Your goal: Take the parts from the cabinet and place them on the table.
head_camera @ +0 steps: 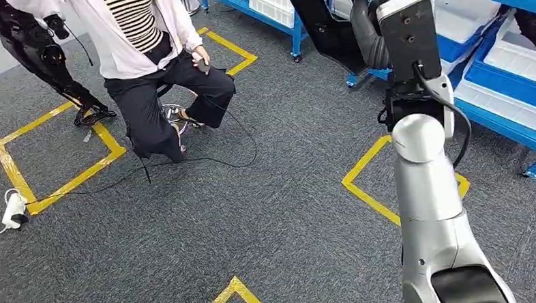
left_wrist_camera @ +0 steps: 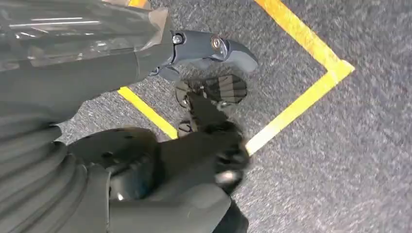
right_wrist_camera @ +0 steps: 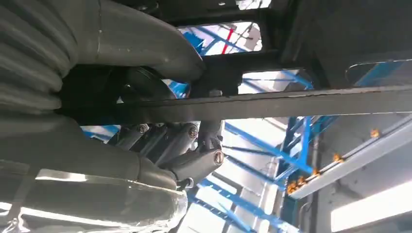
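Observation:
In the head view my right arm is raised, and my right hand holds a long black part up near the blue cabinet. The right wrist view shows that hand gripping the flat black part, with the thumb on one face and the dark fingers on the other. My left hand hangs over the carpet, its thumb out and its dark fingers apart, with nothing in it.
A person sits on a stool in the middle of the carpet, holding a small controller. Another dark robot stands at the far left. White trays fill the blue shelves. Yellow tape squares and a cable mark the floor.

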Controlling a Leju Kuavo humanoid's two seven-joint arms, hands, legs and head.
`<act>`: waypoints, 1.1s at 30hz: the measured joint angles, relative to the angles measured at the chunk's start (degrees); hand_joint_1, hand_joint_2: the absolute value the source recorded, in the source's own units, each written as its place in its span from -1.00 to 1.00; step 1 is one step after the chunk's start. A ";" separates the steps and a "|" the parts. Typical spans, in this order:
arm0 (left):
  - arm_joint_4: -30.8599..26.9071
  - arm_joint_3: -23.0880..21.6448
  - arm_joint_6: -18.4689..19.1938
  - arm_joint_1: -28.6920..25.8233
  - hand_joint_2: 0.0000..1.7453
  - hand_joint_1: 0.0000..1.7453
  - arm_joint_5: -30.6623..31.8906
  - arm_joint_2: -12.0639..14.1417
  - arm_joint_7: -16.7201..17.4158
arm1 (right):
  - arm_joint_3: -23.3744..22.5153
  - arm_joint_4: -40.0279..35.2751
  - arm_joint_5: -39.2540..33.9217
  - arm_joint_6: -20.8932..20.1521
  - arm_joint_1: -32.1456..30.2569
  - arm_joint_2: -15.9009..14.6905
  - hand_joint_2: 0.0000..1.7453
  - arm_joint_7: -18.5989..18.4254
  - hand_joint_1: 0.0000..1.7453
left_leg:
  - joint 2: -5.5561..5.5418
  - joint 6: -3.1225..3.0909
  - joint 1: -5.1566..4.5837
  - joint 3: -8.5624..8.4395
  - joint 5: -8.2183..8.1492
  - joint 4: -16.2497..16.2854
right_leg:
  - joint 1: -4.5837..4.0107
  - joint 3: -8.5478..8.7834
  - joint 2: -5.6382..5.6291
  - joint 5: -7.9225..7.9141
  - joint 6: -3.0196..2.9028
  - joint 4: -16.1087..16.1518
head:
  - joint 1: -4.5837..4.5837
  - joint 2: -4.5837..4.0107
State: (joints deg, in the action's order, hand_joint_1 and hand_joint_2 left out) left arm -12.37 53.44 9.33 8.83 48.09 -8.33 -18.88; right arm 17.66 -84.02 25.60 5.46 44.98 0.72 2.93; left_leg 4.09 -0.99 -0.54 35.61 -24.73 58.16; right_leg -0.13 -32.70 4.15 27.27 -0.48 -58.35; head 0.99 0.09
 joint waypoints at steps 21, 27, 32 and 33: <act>0.00 0.59 -0.85 -1.99 1.00 -1.00 -1.18 0.09 -0.09 | 0.39 1.01 -0.20 -0.26 0.86 1.11 1.00 0.00 1.00 | -7.01 1.47 0.97 1.63 0.22 1.14 | 1.95 -0.72 -5.15 -0.40 1.46 -0.70 | -0.23 0.00; 0.00 0.79 -0.94 -1.99 1.00 -1.00 -1.22 0.02 -0.26 | 0.57 1.25 -0.20 -0.26 1.02 1.42 1.00 0.02 1.00 | -4.24 1.51 1.20 9.02 -5.04 16.06 | 0.65 -0.66 -1.98 -0.05 0.23 -0.72 | 0.35 0.00; -0.02 0.96 -1.09 -1.87 1.00 -1.00 -1.38 0.26 -0.87 | 0.92 1.29 0.04 -0.48 1.84 2.12 1.00 -0.24 1.00 | -1.19 -0.59 -0.46 0.37 0.35 0.18 | 0.00 -0.34 -0.03 0.27 0.23 -0.57 | 0.28 0.00; -0.02 0.96 -1.12 -1.94 1.00 -1.00 -1.38 0.26 -0.94 | 0.98 1.31 0.09 -0.50 1.84 2.34 1.00 -0.41 1.00 | -1.59 -0.70 -0.55 0.44 0.38 0.17 | 0.04 -0.27 0.48 0.27 0.27 -0.48 | 0.35 0.00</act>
State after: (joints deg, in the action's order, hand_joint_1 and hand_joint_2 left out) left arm -12.39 54.40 8.22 6.90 46.71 -8.07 -19.82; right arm 18.64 -82.71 25.68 4.96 46.82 3.06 2.51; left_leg 2.50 -1.69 -1.09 36.05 -24.35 58.33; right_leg -0.10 -32.97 4.63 27.54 -0.21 -58.83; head 1.33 0.09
